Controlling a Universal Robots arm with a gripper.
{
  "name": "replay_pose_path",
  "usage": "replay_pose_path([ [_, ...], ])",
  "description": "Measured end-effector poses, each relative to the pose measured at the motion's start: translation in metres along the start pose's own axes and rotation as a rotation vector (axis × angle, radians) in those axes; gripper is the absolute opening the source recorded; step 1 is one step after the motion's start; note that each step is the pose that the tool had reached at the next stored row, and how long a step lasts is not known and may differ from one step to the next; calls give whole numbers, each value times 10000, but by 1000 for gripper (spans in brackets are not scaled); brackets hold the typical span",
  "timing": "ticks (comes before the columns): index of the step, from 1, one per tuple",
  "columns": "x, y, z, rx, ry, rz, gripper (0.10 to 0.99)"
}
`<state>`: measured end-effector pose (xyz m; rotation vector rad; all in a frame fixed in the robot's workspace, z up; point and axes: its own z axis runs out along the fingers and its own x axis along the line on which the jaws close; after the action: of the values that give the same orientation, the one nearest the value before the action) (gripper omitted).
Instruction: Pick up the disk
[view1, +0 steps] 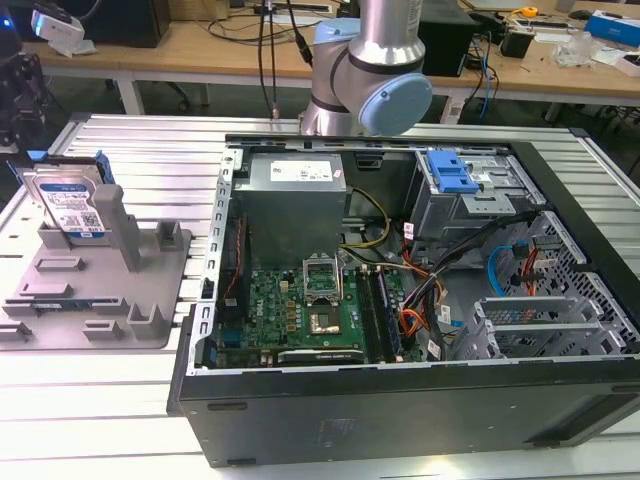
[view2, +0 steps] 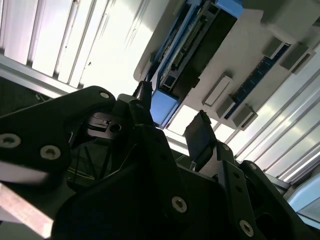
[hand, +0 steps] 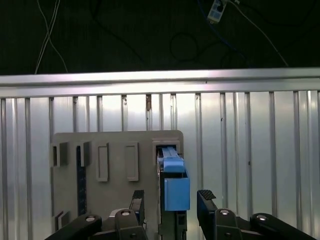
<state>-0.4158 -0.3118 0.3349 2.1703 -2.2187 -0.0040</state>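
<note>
One slatted metal table (view1: 130, 160) carried everything. On it lay one open computer case (view1: 400, 420), its board and cables exposed, with one blue-fronted drive cage (view1: 452, 176) near its far corner. Behind the case rose the one robot arm (view1: 380, 70). On the exterior view's left, apart from the case, sat one grey fixture (view1: 150, 290) with upright posts. The one disk (view1: 72, 205) stood on edge in that fixture, leaning against a tall post, its white-and-blue label facing the camera and blue rails along its sides.

In both wrist views the gripper (hand: 171, 199) hung just over the disk's blue-capped end (hand: 176, 192). Its two black fingers (hand: 138, 201) were spread, one on each side of that end, with a gap showing on both sides, so nothing was pinched.
</note>
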Motion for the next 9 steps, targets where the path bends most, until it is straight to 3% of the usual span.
replay_pose_path([
  [9,-3,20,83,2,0,-8,541],
])
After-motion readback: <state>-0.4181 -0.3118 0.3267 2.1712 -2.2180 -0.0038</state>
